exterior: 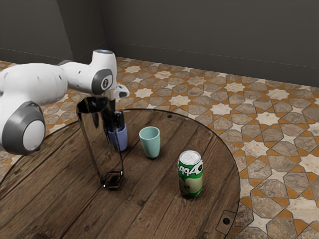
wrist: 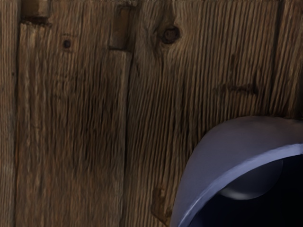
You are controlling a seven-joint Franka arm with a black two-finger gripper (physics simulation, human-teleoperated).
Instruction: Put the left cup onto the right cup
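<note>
**The Hand Sat Over the Purple Cup**

The white arm [exterior: 45, 84] came in from the exterior view's left and bent down over the round wooden bench [exterior: 164, 209]. Its black fingers [exterior: 117, 121] pointed straight down at the top edge of the purple cup [exterior: 121, 140]. They were right at the rim, but the tall glass [exterior: 99, 144] stood partly in front of them. I could not tell if the fingers were open or closed.

The purple cup looked to be standing upright on the bench, near the back edge. In the wrist view its round rim [wrist: 222, 151] was just under the hand, with the dark inside of the cup below it. The wooden boards of the bench [wrist: 71, 118] ran beside the cup.

The green cup [exterior: 149, 142] stood upright near the purple cup, toward the exterior view's right. There was a small gap of bare wood between the two cups. They did not touch.

The tall glass stood just beside the purple cup, closer to the camera, and it rose higher than both cups. The green and white can [exterior: 190, 174] stood well apart from the cups, closer to the front, on the exterior view's right.

The air above the green cup was open. The front of the bench had lots of bare wood. Past the bench's round edge was the tiled floor [exterior: 249, 99].
</note>
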